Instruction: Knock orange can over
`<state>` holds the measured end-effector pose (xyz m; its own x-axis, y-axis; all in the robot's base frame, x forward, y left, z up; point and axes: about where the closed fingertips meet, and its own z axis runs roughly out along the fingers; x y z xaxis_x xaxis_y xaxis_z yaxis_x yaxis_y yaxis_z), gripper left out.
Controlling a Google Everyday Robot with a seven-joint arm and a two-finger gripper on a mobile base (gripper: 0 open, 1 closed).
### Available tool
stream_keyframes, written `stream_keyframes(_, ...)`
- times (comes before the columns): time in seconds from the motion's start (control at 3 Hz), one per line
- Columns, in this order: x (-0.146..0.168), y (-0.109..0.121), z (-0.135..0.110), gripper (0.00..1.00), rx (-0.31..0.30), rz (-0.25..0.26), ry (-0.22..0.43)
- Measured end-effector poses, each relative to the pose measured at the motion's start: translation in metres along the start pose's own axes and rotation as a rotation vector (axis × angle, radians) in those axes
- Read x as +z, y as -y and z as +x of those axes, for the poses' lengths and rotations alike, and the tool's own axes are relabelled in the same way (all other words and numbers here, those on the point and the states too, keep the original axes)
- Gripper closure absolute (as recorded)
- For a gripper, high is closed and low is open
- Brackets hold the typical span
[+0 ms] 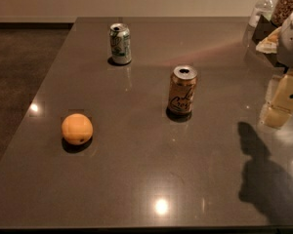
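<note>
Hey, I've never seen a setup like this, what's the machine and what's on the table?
This is one camera looking down across a dark, glossy table; where it is mounted isn't known. The machine is a wheeled robot with one arm. Its gripper, the pale piece at the right edge, touches none of the things. An orange can stands upright near the middle, a white-and-green can stands upright farther back, and a round orange fruit lies front left. The robot is meant to tip the orange can over; that is not yet done.
</note>
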<state>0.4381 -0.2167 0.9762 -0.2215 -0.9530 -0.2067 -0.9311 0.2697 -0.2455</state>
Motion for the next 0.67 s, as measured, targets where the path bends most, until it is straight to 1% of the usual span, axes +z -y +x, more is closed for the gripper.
stream_keyframes(0.33, 0.001, 0.0014, -0.0015, 0.0, 0.002, -0.001, -0.001)
stream_keyframes(0.67, 0.0057, 0.0074, -0.0078, 0.0, 0.012, -0.006, -0.007)
